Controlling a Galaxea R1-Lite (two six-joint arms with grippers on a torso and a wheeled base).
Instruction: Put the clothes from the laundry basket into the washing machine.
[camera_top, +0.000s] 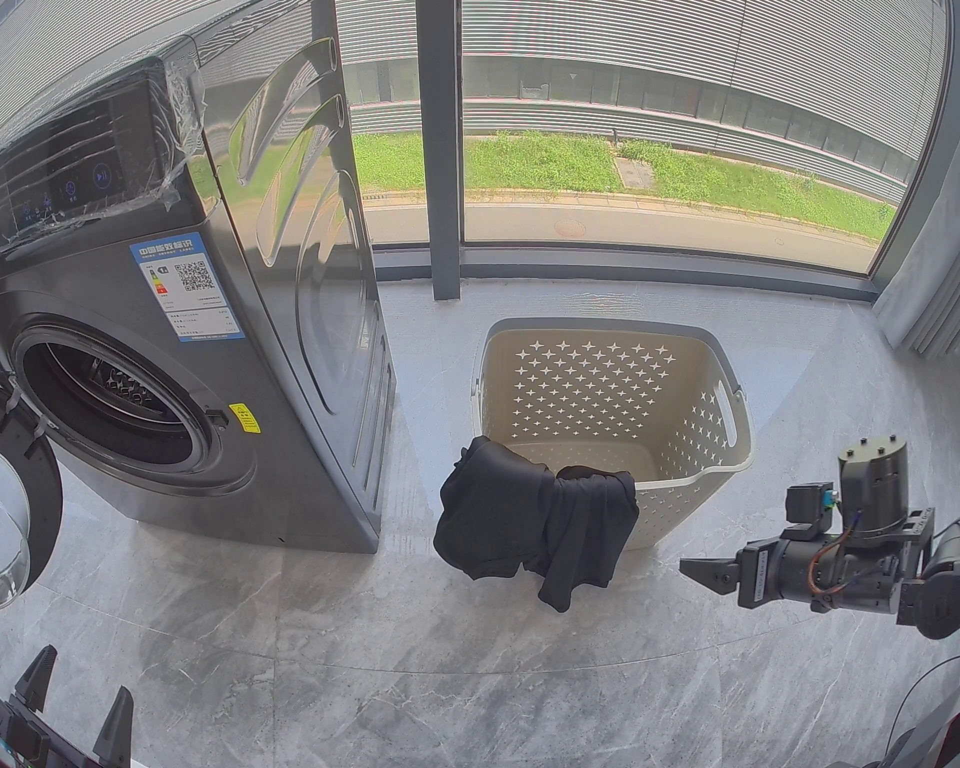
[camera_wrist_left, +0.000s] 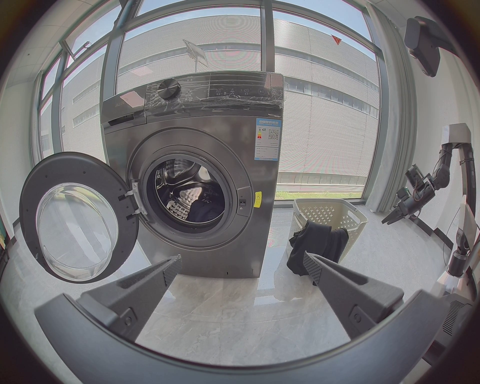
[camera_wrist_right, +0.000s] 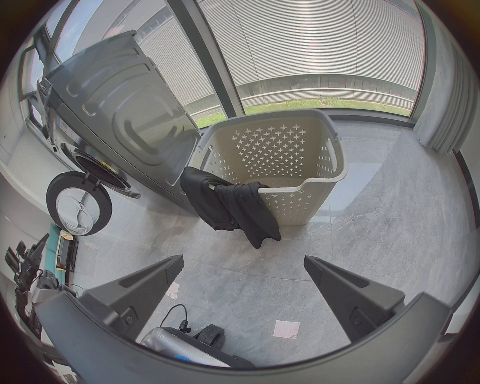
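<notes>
A cream laundry basket (camera_top: 735, 415) (camera_wrist_left: 350, 216) (camera_wrist_right: 335, 150) stands on the floor to the right of the grey washing machine (camera_top: 290, 300) (camera_wrist_left: 210, 115) (camera_wrist_right: 125, 105). A black garment (camera_top: 530, 515) (camera_wrist_left: 317, 240) (camera_wrist_right: 235, 207) hangs over the basket's near left rim, mostly outside. The machine's round door (camera_wrist_left: 75, 217) (camera_wrist_right: 79, 202) is swung open, and dark cloth lies inside the drum (camera_wrist_left: 190, 192). My right gripper (camera_wrist_right: 242, 280) (camera_top: 705, 572) is open and empty, right of the basket and above the floor. My left gripper (camera_wrist_left: 240, 277) (camera_top: 75, 695) is open and empty, low in front of the machine.
Grey marble floor (camera_top: 480, 660) spreads in front of the machine and basket. A floor-to-ceiling window with a dark post (camera_top: 438, 150) runs behind them, and a curtain (camera_top: 925, 290) hangs at the far right. Bare floor lies under my right gripper.
</notes>
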